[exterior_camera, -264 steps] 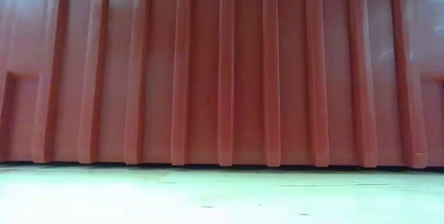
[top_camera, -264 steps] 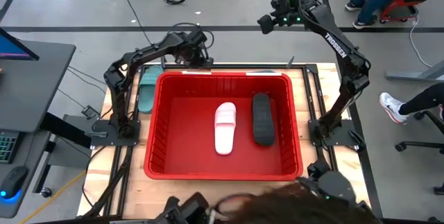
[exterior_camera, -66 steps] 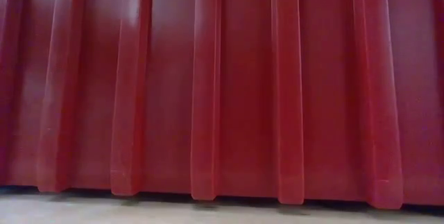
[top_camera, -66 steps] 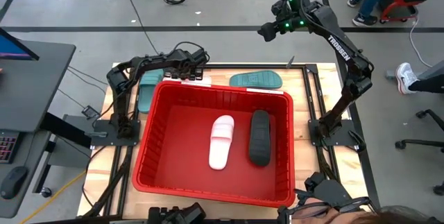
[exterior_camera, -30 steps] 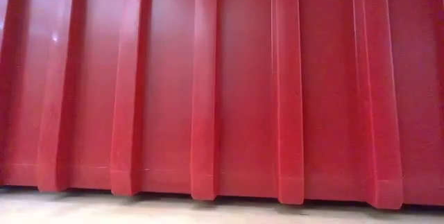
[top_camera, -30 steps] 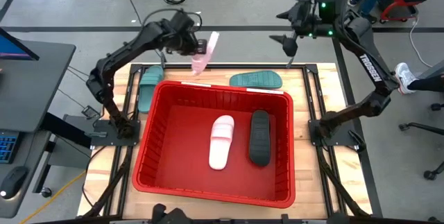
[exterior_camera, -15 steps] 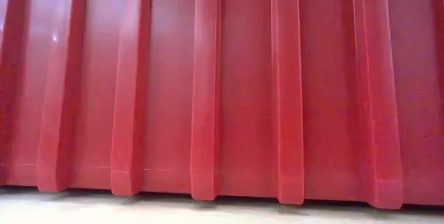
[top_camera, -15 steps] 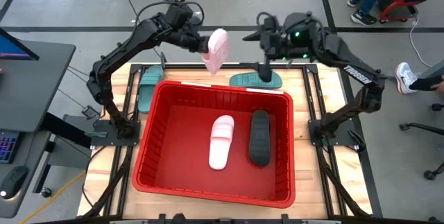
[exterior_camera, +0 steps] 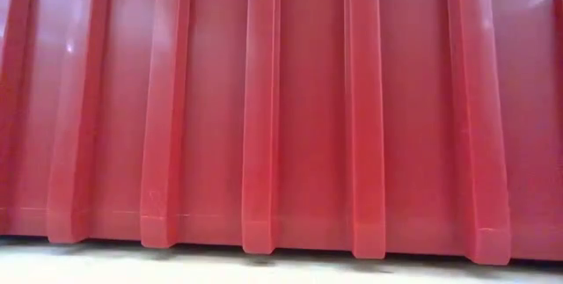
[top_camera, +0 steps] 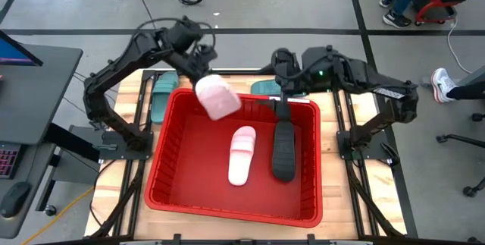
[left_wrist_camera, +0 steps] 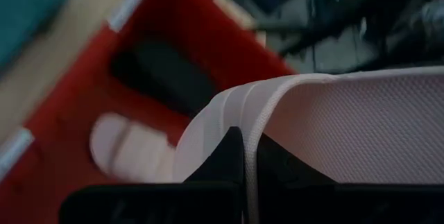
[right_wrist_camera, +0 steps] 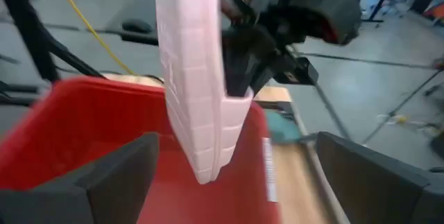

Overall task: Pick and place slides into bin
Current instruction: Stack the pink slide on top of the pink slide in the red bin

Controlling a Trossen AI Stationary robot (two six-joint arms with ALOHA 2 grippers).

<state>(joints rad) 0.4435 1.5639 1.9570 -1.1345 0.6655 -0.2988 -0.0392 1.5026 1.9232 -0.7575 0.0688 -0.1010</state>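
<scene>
Far left: left end effector (top_camera: 195, 64) shut on a white slide (top_camera: 218, 97), pinching its edge, as the left wrist view confirms with the sole (left_wrist_camera: 333, 127) wedged between the dark fingers. Carried a moment ago outside the back rim; now hangs just below and ahead of that end effector, inside the outline of the bin (top_camera: 155, 177), over its back-left corner. Not yet let go. Judged close to a drop: only a release needed for this slide to count.

Beside and below the left arm, on the desk (top_camera: 331, 199) outside the bin wall: a teal slide (top_camera: 161, 101), untouched.

Down under the held slide, on the bin floor: a second white slide (top_camera: 242, 154) and a black slide (top_camera: 283, 150), lying side by side, already placed.

Further right: right end effector (top_camera: 279, 86), up and away from the desk a second ago, now swung in high across the bin's back rim, fingers (right_wrist_camera: 118, 175) spread wide and empty. Directly under it, partly hidden: another teal slide (top_camera: 261, 87) on the desk behind the bin. Doesn't look like the next pick. Some risk of crowding, both arms near the same rim.

Low view: only ribbed bin wall (exterior_camera: 281, 99).
</scene>
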